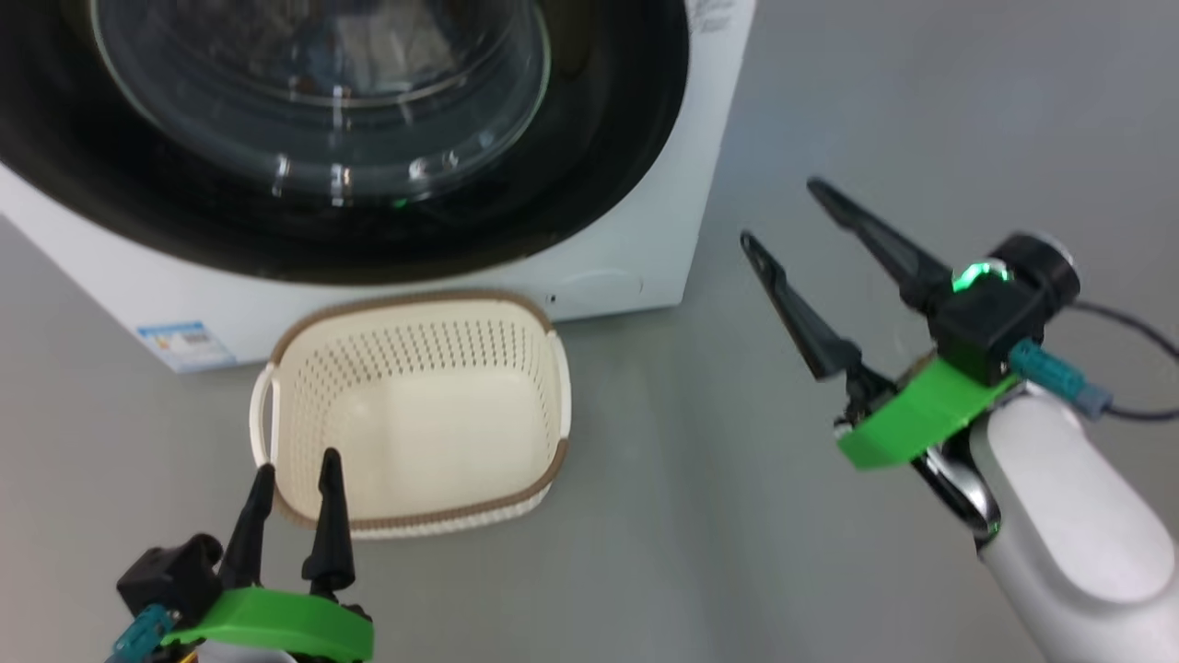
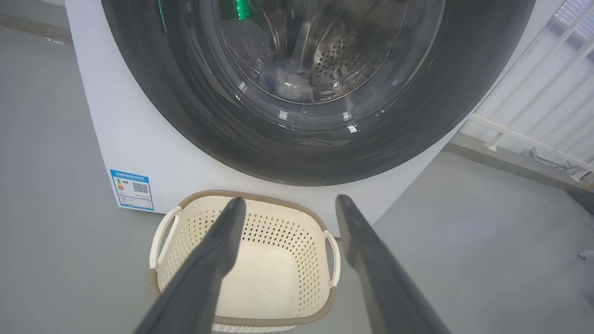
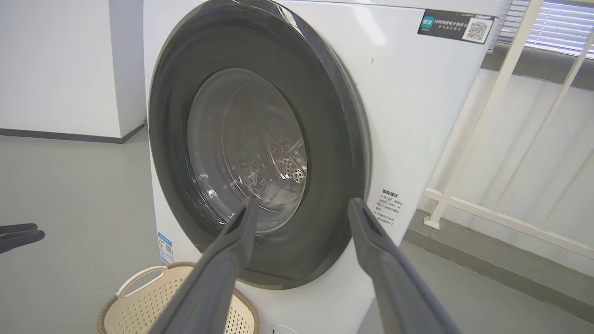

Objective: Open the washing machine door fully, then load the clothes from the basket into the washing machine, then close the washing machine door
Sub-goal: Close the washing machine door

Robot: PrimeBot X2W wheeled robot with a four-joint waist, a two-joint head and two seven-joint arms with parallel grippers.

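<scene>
The right gripper (image 1: 781,212) is hanging raised beside the big white front-loading washing machine (image 1: 636,267), with its 2 fingers spread apart and angling toward the shut round black-rimmed glass door (image 1: 608,175). The left gripper (image 1: 297,462), likewise spread, is pointing over the cream perforated plastic basket (image 1: 419,299), which is sitting on the grey floor (image 1: 700,479) just before the machine.

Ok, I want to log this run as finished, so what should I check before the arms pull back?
1. basket empty: ok.
2. clothes behind the glass, a pale bundle: ok.
3. washing machine door flush against the front: ok; latch engaged: cannot tell.
4. left gripper open, empty: ok.
5. right gripper open, clear of the door: ok.
</scene>
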